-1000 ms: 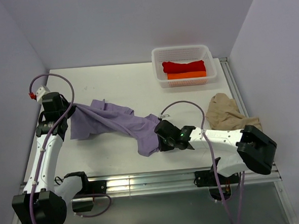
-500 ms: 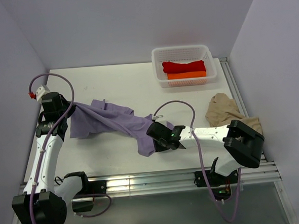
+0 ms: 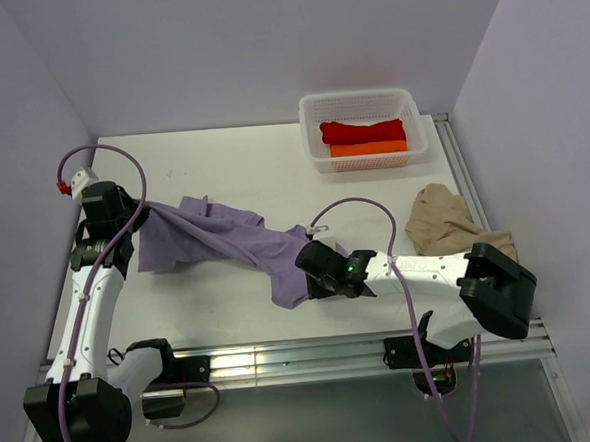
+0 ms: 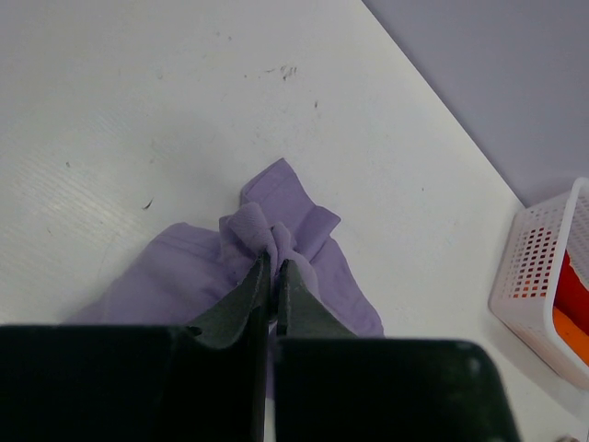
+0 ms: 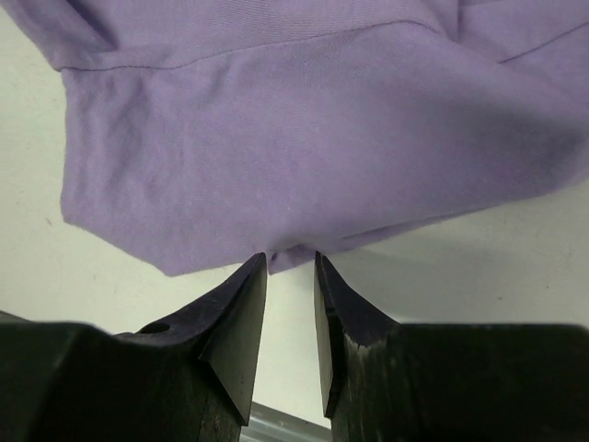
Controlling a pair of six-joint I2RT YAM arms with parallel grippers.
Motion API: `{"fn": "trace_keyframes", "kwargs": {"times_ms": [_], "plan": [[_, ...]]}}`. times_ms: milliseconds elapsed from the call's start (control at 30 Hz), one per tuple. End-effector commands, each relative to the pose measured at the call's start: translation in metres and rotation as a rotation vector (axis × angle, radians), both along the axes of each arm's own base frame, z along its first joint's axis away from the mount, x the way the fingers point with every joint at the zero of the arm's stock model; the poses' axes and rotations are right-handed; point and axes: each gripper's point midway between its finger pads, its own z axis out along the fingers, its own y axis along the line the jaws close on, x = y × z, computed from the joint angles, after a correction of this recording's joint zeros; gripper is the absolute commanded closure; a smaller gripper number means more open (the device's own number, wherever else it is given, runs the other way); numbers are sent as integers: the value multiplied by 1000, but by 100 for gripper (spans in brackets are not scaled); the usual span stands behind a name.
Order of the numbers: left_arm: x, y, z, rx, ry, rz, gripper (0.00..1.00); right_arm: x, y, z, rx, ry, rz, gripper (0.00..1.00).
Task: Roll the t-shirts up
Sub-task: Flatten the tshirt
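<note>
Near the left edge of the counter, the left gripper (image 4: 273, 264) is pinching a bunched fold of the purple shirt (image 3: 227, 247), jaws closed tight on the cloth. The shirt is lying twisted from there toward the middle of the near edge. There the right gripper (image 5: 290, 265) is sitting at the hem, jaws slightly apart and clamping nothing. To do this well, it probably needs to slide further onto the hem before closing, then both should pull apart evenly. The tan shirt (image 3: 440, 222) is lying crumpled by the right edge. The red shirt (image 3: 362, 130) and orange shirt (image 3: 369, 148) are resting rolled in the basket (image 3: 358, 97) at the far right corner.
</note>
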Motion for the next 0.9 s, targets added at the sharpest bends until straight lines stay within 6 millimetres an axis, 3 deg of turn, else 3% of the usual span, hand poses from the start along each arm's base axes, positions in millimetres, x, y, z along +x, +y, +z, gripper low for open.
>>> {"fn": "trace_keyframes", "kwargs": {"times_ms": [0, 200, 533, 867], "plan": [[6, -2, 30, 0, -108, -13, 100, 2, -6, 8, 9, -38, -27, 65], [1, -1, 42, 9, -149, -11, 100, 2, -6, 1, -5, -30, -24, 66], [5, -4, 36, 1, -133, -26, 100, 4, -3, -5, -39, -23, -1, 72], [5, -3, 36, 7, -130, -27, 100, 12, 13, -8, -44, -18, 22, 72]]}}
